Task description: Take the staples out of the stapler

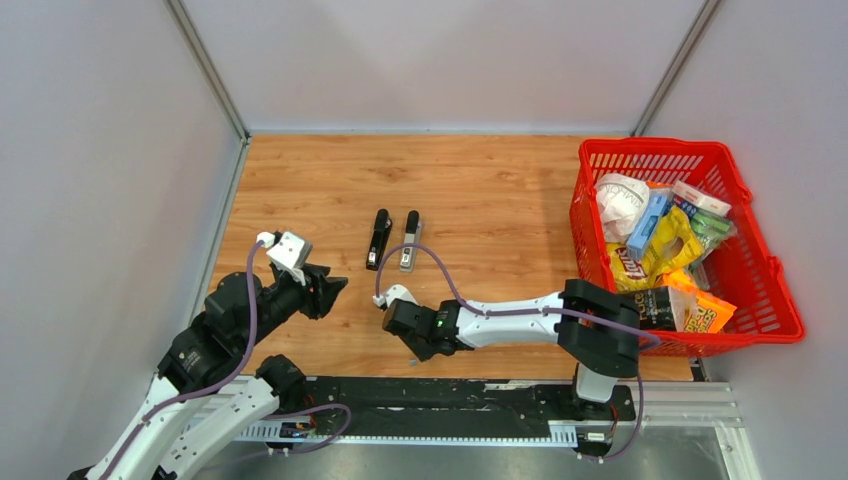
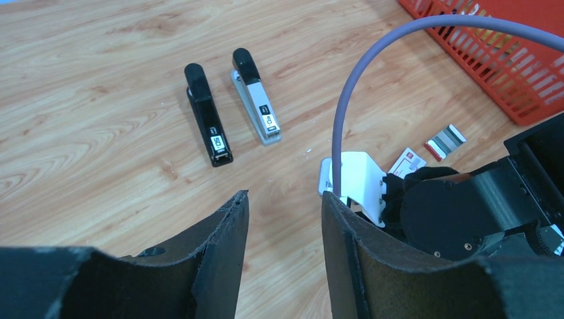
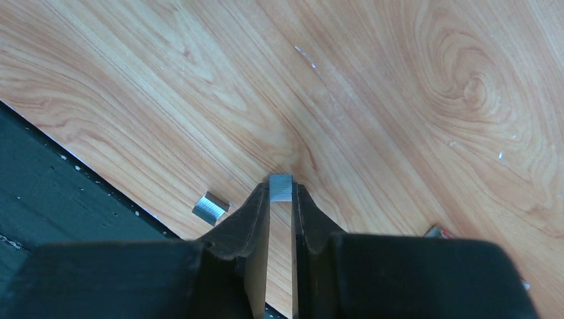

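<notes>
Right wrist view: a short silvery strip of staples [image 3: 281, 187] sits pinched between the tips of the right end effector [image 3: 281, 194], whose two dark fingers are pressed almost together on it, just above the wooden bench [image 3: 399, 100]; a second, loose staple strip [image 3: 210, 207] lies flat on the wood just to one side, near the bench's dark front edge.

Left wrist view: two staplers lie side by side further back on the bench, a black stapler [image 2: 208, 114] and a grey stapler [image 2: 256, 96], both lying flat and apart from either arm; the left end effector [image 2: 284, 219] hangs spread and empty, well short of them; a small white-and-red box [image 2: 407, 161] lies near the right arm.

Top view: a red basket [image 1: 650, 145] of snack packets stands at the right edge.

Judging by this, staples are already out and one strip is being picked up; whether any remain inside a stapler cannot be told.
</notes>
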Available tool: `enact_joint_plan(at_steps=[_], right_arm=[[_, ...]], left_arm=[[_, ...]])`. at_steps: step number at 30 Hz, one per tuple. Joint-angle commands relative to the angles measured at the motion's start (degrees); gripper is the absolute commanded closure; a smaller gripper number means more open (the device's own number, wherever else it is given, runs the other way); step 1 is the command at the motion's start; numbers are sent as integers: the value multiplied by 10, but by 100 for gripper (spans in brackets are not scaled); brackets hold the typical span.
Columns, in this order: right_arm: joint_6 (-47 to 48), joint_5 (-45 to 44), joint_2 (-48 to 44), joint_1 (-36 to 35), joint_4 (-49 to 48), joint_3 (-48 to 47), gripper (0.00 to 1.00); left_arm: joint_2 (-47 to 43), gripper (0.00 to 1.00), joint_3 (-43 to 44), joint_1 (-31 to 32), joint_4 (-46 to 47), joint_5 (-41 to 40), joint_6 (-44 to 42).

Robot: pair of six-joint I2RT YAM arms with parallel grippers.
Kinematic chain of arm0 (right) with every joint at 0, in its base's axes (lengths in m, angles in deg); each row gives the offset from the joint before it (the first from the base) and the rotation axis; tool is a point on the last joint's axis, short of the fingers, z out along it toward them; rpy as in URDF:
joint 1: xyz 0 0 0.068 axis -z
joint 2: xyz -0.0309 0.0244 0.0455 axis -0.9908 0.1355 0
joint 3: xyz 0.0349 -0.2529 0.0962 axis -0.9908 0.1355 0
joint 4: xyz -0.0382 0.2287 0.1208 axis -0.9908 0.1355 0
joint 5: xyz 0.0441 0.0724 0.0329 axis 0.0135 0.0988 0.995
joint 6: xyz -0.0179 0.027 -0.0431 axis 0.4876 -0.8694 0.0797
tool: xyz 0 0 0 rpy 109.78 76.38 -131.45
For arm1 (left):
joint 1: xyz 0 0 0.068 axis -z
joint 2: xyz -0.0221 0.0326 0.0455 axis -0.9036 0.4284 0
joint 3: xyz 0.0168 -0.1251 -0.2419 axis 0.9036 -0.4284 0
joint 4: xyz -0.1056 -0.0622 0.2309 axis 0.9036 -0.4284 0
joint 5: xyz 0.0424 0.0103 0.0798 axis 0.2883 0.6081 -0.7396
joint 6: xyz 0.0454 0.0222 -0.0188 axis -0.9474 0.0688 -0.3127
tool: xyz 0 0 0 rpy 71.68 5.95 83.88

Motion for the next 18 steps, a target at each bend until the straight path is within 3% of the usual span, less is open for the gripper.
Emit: enact_joint_plan(at_steps=[1,18], right_arm=[[-13,-21,-15,-4,-17,4,85],[-67,-107,-171,18,65,75,87]], left_arm=[[2,48,-2,0,8,1,-13],[6,48,-2,0,7,-4,-12]])
